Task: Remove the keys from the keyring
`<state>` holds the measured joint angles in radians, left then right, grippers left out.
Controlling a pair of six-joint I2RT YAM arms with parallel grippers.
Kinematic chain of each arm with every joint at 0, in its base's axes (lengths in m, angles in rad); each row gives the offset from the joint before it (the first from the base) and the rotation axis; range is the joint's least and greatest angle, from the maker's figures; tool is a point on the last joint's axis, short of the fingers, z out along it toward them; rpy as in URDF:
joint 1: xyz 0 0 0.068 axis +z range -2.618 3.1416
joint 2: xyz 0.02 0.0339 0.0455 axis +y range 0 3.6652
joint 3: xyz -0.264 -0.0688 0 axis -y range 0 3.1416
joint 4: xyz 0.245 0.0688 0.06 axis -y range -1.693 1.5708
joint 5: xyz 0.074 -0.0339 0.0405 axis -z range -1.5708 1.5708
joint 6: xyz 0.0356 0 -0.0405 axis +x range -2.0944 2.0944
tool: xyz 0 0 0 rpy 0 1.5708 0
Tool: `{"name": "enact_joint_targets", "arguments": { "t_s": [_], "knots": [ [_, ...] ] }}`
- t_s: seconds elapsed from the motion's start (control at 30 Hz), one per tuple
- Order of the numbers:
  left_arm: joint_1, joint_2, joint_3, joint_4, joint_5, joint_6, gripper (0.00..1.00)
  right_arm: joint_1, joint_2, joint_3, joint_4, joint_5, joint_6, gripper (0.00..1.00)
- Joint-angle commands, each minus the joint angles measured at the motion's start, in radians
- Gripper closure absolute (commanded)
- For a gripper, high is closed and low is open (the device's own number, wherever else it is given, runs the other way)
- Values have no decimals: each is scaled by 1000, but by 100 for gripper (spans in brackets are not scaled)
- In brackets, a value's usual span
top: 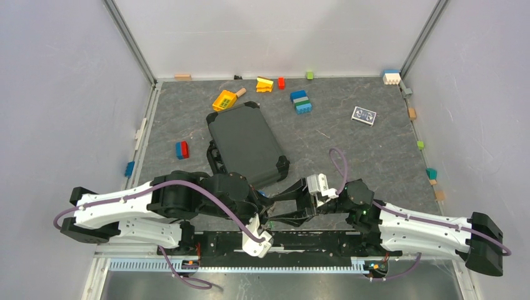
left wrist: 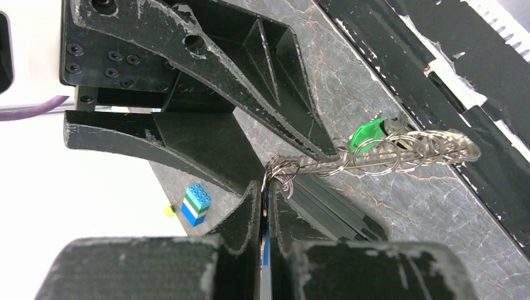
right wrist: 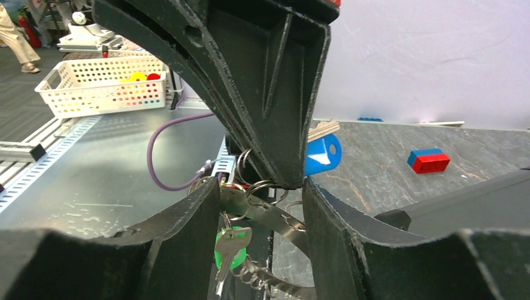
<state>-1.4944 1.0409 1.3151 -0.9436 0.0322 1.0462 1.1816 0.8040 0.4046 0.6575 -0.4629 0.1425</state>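
Note:
The keyring (left wrist: 375,164) hangs edge-on between the two grippers high above the table's near edge, a thin metal band strung with many small rings. A green tag (left wrist: 364,134) and a silver key (right wrist: 236,240) dangle from it. My left gripper (left wrist: 267,187) is shut, with a blue strip pinched between its pads; the blue-headed key (right wrist: 322,156) pokes out beside its fingers (right wrist: 269,94). My right gripper (right wrist: 261,187) stands open with the keyring band (right wrist: 281,219) running across the gap from one finger to the other. In the top view both grippers (top: 270,209) (top: 299,206) meet tip to tip.
A dark case (top: 247,144) lies just beyond the grippers. Toy bricks are scattered about: a blue-green stack (top: 301,102), a red-blue one (top: 182,149), yellow pieces (top: 224,100), and a card (top: 364,115). The black base rail (top: 294,240) runs directly under the grippers.

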Motion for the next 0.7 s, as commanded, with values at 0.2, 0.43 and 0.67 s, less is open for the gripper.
{"name": "enact_joint_targets", "arguments": {
  "t_s": [0.2,0.43,0.67],
  "knots": [
    [-3,-11,50,45,4,60,98,0,15,-22,93,-68,37,51],
    [-3,-16,52,45,-7,63,98,0,8,-35,100,-74,41,60],
    [-3,-21,51,46,-21,62,98,0,9,-47,103,-76,47,68]
  ]
}}
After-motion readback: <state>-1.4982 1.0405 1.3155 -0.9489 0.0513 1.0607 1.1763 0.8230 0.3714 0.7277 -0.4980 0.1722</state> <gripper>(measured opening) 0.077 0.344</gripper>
